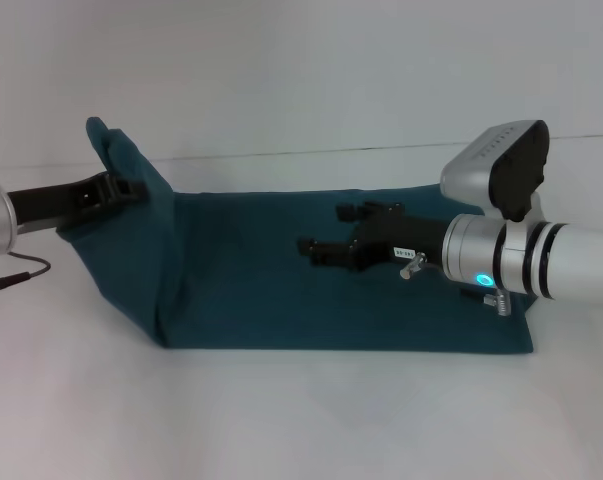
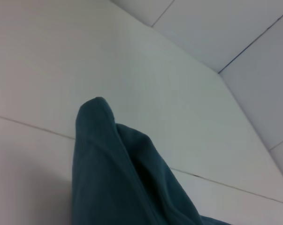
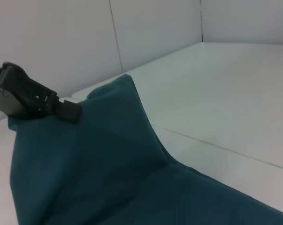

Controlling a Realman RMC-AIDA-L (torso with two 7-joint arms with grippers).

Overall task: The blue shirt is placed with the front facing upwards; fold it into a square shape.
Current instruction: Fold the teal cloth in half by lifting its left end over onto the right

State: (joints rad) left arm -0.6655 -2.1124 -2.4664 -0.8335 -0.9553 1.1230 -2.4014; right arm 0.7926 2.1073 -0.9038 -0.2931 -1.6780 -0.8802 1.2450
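Observation:
The blue shirt (image 1: 271, 290) lies as a long teal band across the white table, with only plain cloth showing. Its left end is lifted into a raised flap (image 1: 121, 150). My left gripper (image 1: 121, 188) is shut on that flap and holds it above the table; the right wrist view shows the same gripper (image 3: 61, 107) pinching the raised cloth (image 3: 113, 168). The left wrist view shows only the lifted fold (image 2: 118, 173). My right gripper (image 1: 331, 232) is low over the middle of the shirt, open, fingers pointing left, nothing between them.
The white table (image 1: 301, 410) extends in front of and behind the shirt, with white walls (image 1: 301, 70) at the back. A thin cable (image 1: 21, 272) trails under my left arm at the far left.

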